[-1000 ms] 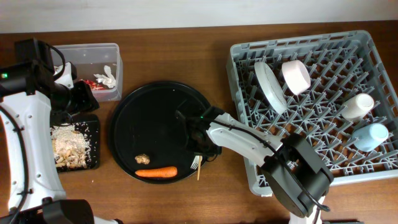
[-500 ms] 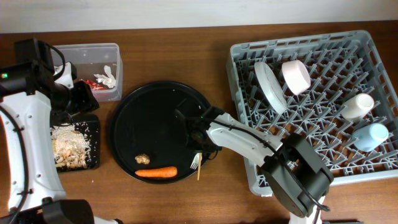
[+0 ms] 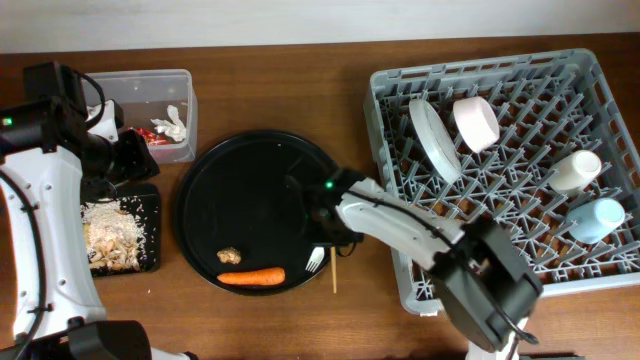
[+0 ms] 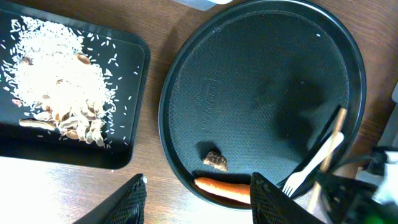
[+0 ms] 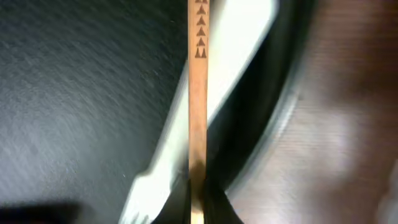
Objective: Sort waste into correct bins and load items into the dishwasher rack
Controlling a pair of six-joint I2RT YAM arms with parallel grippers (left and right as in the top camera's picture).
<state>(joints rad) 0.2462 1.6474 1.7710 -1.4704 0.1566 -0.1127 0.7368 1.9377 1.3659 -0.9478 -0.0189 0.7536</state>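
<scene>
A: Brown tabletop; where's the white fork?
B: Near-right rim of the round black tray, just beside the wooden stick that the right hand pinches. Looks light, stiff, slippery; I'd grip its handle.

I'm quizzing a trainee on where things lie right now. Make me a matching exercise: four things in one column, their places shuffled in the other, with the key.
Things:
1. carrot
2. rice scraps
3. red wrapper
4. plate

Places:
A. in the clear tub
B. in the rack
C. on the round tray
D. on the flat black tray

Pairs: 1-C, 2-D, 3-A, 4-B
</scene>
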